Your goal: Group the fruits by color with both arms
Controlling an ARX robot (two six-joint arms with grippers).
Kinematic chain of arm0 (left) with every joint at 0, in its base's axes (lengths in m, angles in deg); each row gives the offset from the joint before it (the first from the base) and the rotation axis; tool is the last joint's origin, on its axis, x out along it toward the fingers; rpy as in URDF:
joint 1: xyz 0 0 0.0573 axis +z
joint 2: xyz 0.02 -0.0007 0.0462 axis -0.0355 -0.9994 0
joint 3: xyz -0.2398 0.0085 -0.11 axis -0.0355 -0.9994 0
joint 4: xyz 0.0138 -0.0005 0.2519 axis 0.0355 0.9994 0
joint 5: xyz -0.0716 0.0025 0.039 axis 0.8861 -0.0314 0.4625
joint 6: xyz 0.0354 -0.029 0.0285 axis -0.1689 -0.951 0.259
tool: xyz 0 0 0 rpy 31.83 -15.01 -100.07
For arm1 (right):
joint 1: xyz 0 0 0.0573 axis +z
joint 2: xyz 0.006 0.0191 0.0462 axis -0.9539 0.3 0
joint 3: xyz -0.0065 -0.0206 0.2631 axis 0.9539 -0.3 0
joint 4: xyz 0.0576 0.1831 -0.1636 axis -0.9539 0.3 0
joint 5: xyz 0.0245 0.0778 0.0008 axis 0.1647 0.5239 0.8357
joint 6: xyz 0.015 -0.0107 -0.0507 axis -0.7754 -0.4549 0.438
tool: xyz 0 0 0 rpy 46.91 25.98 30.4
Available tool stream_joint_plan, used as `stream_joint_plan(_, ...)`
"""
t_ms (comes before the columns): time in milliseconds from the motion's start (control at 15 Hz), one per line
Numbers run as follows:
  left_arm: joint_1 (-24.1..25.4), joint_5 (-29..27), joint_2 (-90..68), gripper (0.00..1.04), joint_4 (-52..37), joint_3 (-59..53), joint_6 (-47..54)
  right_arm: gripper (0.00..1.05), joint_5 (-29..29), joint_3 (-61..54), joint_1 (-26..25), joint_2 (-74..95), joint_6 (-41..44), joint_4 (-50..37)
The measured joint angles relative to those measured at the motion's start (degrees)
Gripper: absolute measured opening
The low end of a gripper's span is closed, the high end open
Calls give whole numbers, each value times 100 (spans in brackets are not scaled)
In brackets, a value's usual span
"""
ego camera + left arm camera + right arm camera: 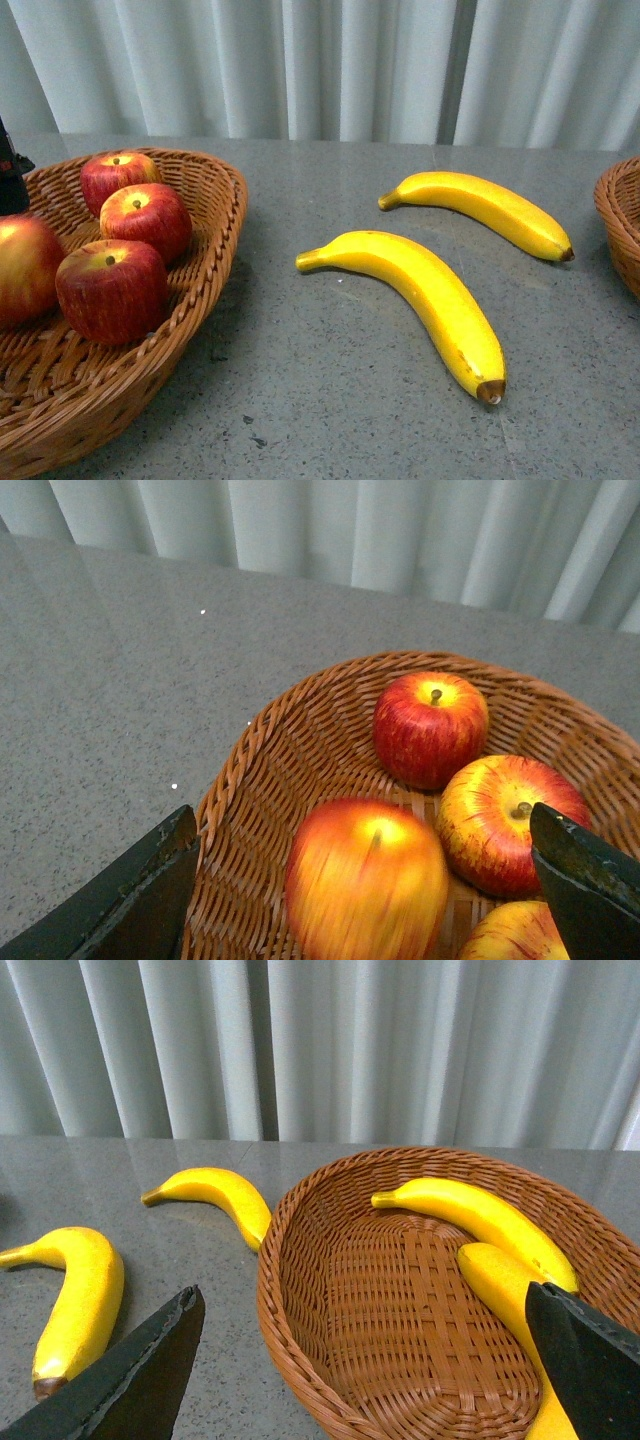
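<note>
Where the grey table (330, 400) ran between the left brown wicker basket (225, 200) and the right brown wicker basket (275, 1290), a near curved yellow banana (420, 290) and a far curved yellow banana (490, 208) lay, long axes far-left to near-right, left of the right gripper (360, 1300) hovering over its basket. Red apples (145, 220) sat under the left gripper (362, 825). Both jaws, I saw, gaped wide, empty.

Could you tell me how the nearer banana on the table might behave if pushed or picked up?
The nearer banana looks glossy, so flat jaws may slip. Lying curved on the table, it would probably pivot rather than roll when pushed. It looks rigid, likely lifting without sagging.
</note>
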Motion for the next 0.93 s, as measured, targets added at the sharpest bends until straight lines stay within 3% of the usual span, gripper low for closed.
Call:
stream_joint_plan(199,-297,-11,660,98,11,-31,70,98,0,0,0,0,0,0)
stream_joint_plan(465,-1263,138,1727,98,-212,-114,1108,98,0,0,0,0,0,0)
stream_joint_plan(598,-1305,114,2677,75,732,-684,894,98,0,0,0,0,0,4)
stream_joint_plan(931,-125,1255,4074,13,977,-1725,708,98,2,0,0,0,0,0)
